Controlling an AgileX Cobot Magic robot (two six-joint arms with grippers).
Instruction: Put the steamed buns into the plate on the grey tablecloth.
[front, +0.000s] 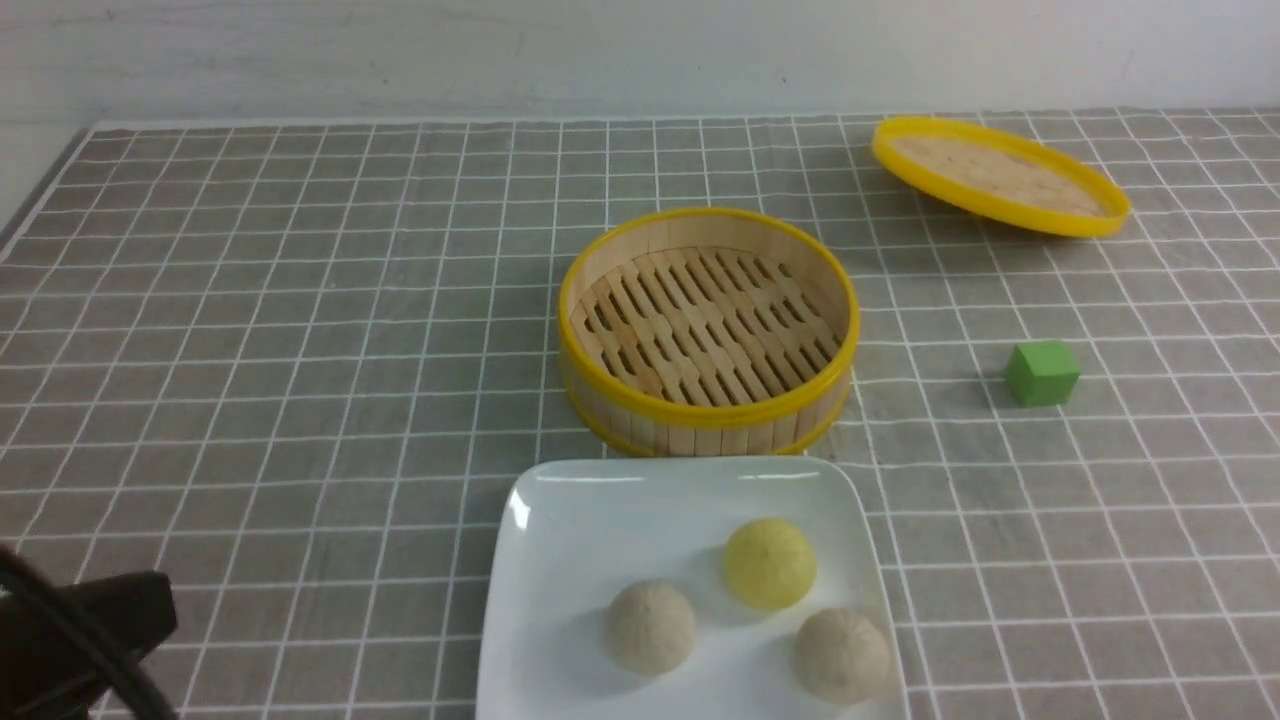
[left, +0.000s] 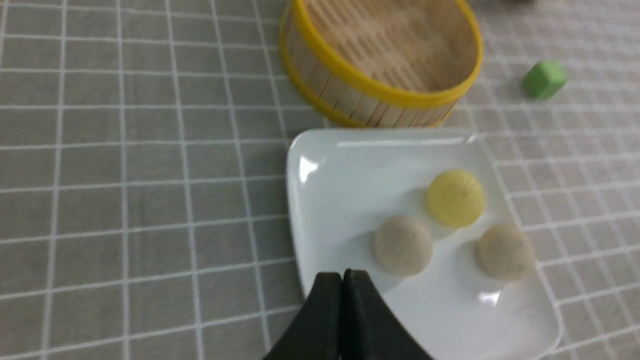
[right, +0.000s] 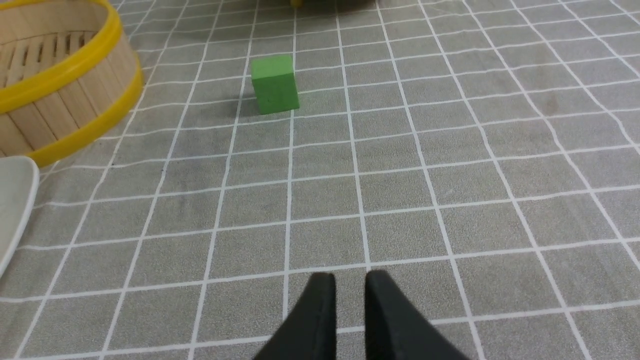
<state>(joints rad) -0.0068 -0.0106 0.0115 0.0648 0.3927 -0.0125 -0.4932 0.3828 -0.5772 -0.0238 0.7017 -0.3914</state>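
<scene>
A pale wall at the back, and the grey fabric tablecloth (front: 300, 330) with its grid of thin white lines covers the whole table. Starting at the left: the left gripper (left: 342, 282) hangs with its black jaws pressed flat together, nothing between them. Just ahead of those jaws is the near edge of the large glossy white square plate (left: 340, 165), and on it sit all three small round steamed buns: an off-white one (left: 402, 245) nearest the tips, a pale yellow one (left: 455, 197) further on, and a second off-white one (left: 505, 251) off to the side. Beyond the plate stands the round bamboo steamer with a yellow rim (front: 708, 330), slats bare. On the right, a small green cube (right: 274, 84) lies well ahead of the right gripper (right: 350, 287), whose jaws stand a narrow gap apart, empty, over bare cloth. The flat yellow-rimmed lid (front: 1000, 176) lies far back. By my reckoning the placing is finished; the next move calls only for both arms to draw clear without nudging the plate. No brand, label or writing shows anywhere.
</scene>
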